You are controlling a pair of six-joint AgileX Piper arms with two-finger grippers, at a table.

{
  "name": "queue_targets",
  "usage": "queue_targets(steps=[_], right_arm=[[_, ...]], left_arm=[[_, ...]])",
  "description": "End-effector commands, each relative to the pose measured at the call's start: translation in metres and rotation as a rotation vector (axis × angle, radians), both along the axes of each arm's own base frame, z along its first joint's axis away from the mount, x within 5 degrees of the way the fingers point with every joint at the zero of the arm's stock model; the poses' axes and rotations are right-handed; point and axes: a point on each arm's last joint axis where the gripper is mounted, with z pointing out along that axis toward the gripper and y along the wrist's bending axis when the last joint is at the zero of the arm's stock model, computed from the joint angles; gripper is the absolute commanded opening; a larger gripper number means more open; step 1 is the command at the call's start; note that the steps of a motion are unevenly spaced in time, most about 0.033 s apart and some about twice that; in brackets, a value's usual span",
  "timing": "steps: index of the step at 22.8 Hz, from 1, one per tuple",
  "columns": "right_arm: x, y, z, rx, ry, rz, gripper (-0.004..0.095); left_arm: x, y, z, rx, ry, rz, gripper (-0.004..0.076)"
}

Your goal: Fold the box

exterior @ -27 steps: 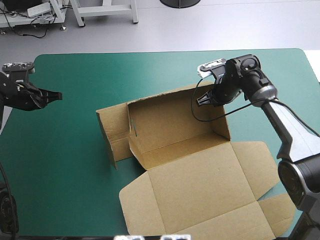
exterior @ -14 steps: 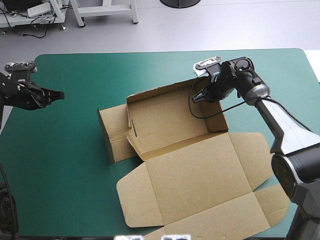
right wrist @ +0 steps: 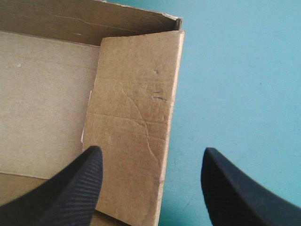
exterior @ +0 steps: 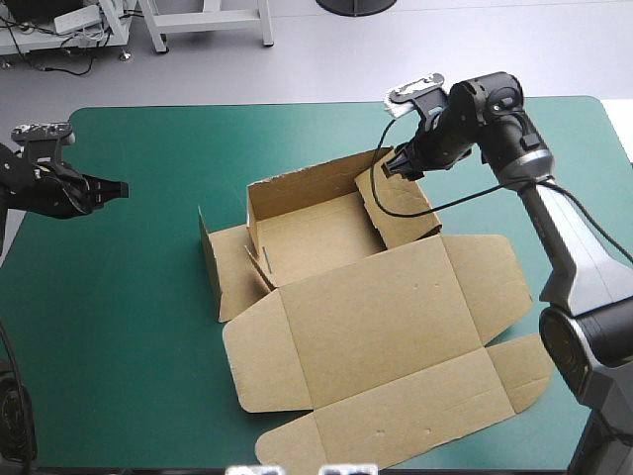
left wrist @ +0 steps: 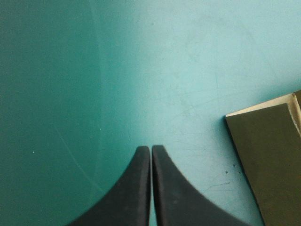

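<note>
**Part-folded brown box [exterior: 326, 237] mid-table, right gripper [exterior: 392, 168] spread open at its far right corner**

Seen from above, the box sits at the centre of the frame on the table's teal-green cover [exterior: 148, 327]. It is an open tray. Its back wall [exterior: 307, 183] stands upright along the far side. The right end wall [exterior: 406, 223] leans inward over the tray floor rather than standing straight. At the tray's left end, a narrow flap [exterior: 211, 267] stands on edge and angles outward. The lid [exterior: 381, 327] lies flat on the cover and fills the lower middle of the frame. It has side flaps on its left and right and a long strip along its near edge.

The right arm enters from the right of the frame. Its gripper hovers at the upper right corner of the tray, where the back wall meets the right end wall. The right wrist camera shows its black fingers set wide apart and grasping nothing. One finger is over the leaning end wall and the other is over bare cover outside the box. The wall's outer edge runs between them.

The left gripper [exterior: 119, 187] is at the left of the frame, well apart from the box, pointing toward it. The left wrist camera shows its fingers pressed together in a point over the cover and holding nothing. A corner of brown board lies ahead and off to one side.
</note>
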Motion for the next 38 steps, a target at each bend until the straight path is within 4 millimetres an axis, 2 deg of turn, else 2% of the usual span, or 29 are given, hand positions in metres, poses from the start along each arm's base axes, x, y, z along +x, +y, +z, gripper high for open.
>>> queue_targets(steps=[1,3,8,16,20,21,22,23,24,25,27,30,31,32,33,35,38], right_arm=[[-0.02,-0.005,0.035,0.022,-0.087,0.004,0.058],[-0.018,-0.005,0.028,0.006,-0.068,-0.011,0.0581],[-0.008,-0.002,-0.023,-0.048,0.088,-0.018,0.058],[0.017,0.007,-0.059,-0.06,0.12,-0.017,0.058],[0.022,0.011,-0.069,-0.052,0.138,-0.018,0.0557],[0.022,0.011,-0.069,-0.052,0.138,-0.018,0.0516],[0.022,0.011,-0.069,-0.052,0.138,-0.018,0.0353],[0.022,0.01,-0.07,-0.059,0.137,-0.019,0.0263],[0.022,0.008,-0.07,-0.081,0.139,-0.021,0.0006],[0.022,0.007,-0.07,-0.088,0.139,-0.021,-0.0018],[0.021,0.004,-0.065,-0.096,0.122,-0.023,-0.0016],[0.016,-0.016,-0.019,-0.032,0.047,-0.057,-0.0024],[0.009,-0.032,0.01,0.053,-0.013,-0.076,-0.0024],[0.005,-0.04,0.022,0.083,-0.04,-0.077,-0.0024],[-0.009,-0.061,0.051,0.146,-0.105,-0.096,-0.0024],[-0.031,-0.096,0.083,0.246,-0.186,-0.126,-0.0025],[-0.053,-0.123,0.112,0.407,-0.263,-0.127,-0.0025]], left_arm=[[-0.005,-0.003,0.021,0.0,-0.097,0.004,0.0],[-0.005,-0.003,0.021,-0.002,-0.097,0.004,0.0],[-0.005,-0.003,0.021,-0.005,-0.095,-0.001,0.0],[-0.006,-0.004,0.021,-0.008,-0.091,-0.002,0.0],[-0.006,-0.004,0.021,-0.009,-0.087,-0.004,0.0],[-0.006,-0.004,0.021,-0.007,-0.087,-0.004,0.0],[-0.006,-0.004,0.021,-0.007,-0.087,-0.004,0.0],[-0.006,-0.004,0.021,-0.007,-0.087,-0.004,0.0],[-0.006,-0.004,0.021,-0.007,-0.087,-0.004,0.0],[-0.006,-0.004,0.021,-0.004,-0.087,-0.008,0.0],[-0.006,-0.004,0.021,-0.001,-0.087,-0.012,0.0],[-0.001,-0.003,0.016,-0.007,-0.081,-0.016,0.0001],[0.006,-0.003,0.009,-0.031,-0.066,-0.02,0.0001],[0.009,-0.003,0.005,-0.042,-0.059,-0.026,0.0],[0.018,-0.003,-0.003,-0.068,-0.055,-0.026,0.0],[0.032,-0.004,-0.015,-0.128,-0.067,-0.044,0.0],[0.046,-0.013,-0.027,-0.252,-0.076,-0.116,0.0]])
